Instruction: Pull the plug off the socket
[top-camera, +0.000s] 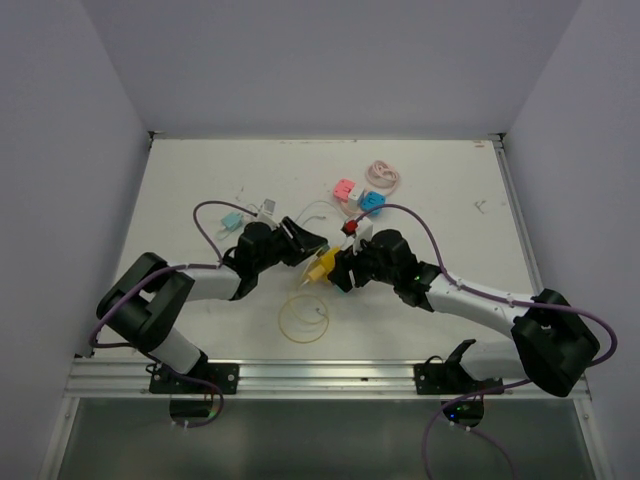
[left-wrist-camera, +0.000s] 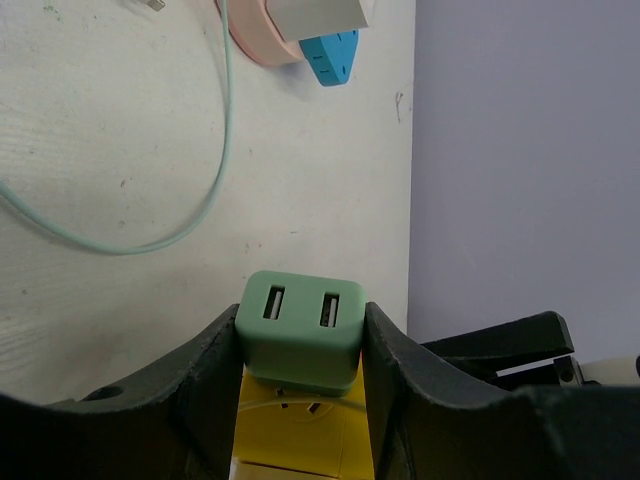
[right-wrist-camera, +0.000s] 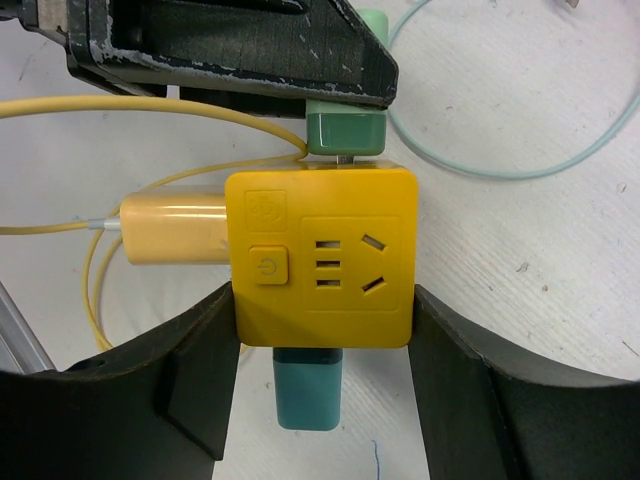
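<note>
Gripping green plug (left-wrist-camera: 300, 318), left gripper (left-wrist-camera: 300, 340); right gripper (right-wrist-camera: 322, 335) clamps yellow socket (right-wrist-camera: 320, 255)

Overhead looks down; close wrist views share socket (right-wrist-camera: 320, 255).

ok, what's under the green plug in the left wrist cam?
The yellow socket it's plugged into. The green plug and the left jaws cover most of it.

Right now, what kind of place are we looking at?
Probably a robot lab test bench: a white table boxed in by plain walls, two robot arms bolted at its edge, and loose plugs and cables.
</note>
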